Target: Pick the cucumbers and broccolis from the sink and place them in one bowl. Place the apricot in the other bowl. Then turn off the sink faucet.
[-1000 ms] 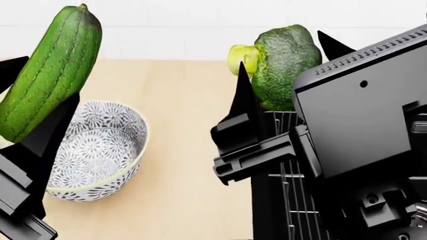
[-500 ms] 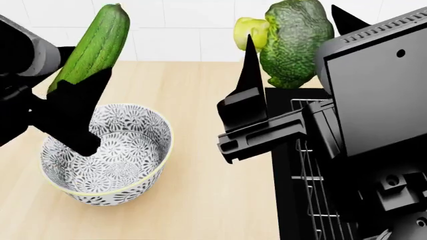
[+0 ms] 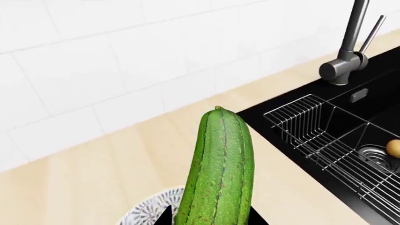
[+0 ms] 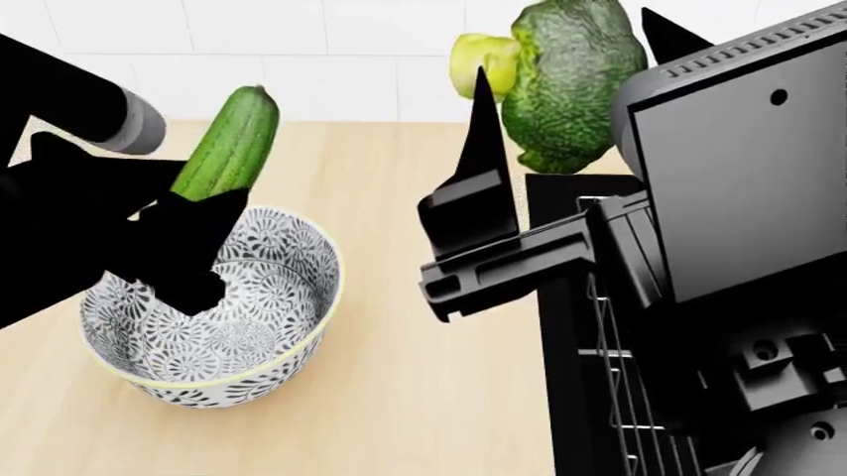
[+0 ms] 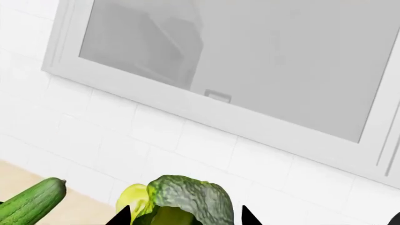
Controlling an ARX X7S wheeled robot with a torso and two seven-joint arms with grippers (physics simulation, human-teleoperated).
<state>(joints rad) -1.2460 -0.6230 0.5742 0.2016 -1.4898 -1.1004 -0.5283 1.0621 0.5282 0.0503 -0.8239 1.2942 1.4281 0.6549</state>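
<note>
My left gripper [image 4: 173, 198] is shut on a long ridged cucumber [image 4: 236, 144], which stands tilted above the far rim of a blue-patterned bowl [image 4: 285, 248]. In the left wrist view the cucumber [image 3: 218, 173] rises between the fingers with the bowl [image 3: 147, 211] below. My right gripper [image 4: 562, 50] is shut on a broccoli [image 4: 569, 79], raised high near the sink's left edge [image 4: 562, 327]. The apricot [image 3: 394, 147] lies in the black sink [image 3: 375, 108] beside the drain. The faucet [image 3: 350, 47] stands behind the basin. The other bowl is out of view.
A wire rack [image 3: 312, 131] sits in the sink's left part, also seen under my right arm [image 4: 622, 387]. Light wooden counter [image 4: 397, 377] lies between bowl and sink. A white tiled wall [image 3: 93, 70] backs the counter, with a cabinet [image 5: 250, 56] above.
My left arm has carried the cucumber rightward and farther off, over the patterned bowl. The right gripper with the broccoli has barely moved. The head view has shifted, bringing the bowl closer to centre.
</note>
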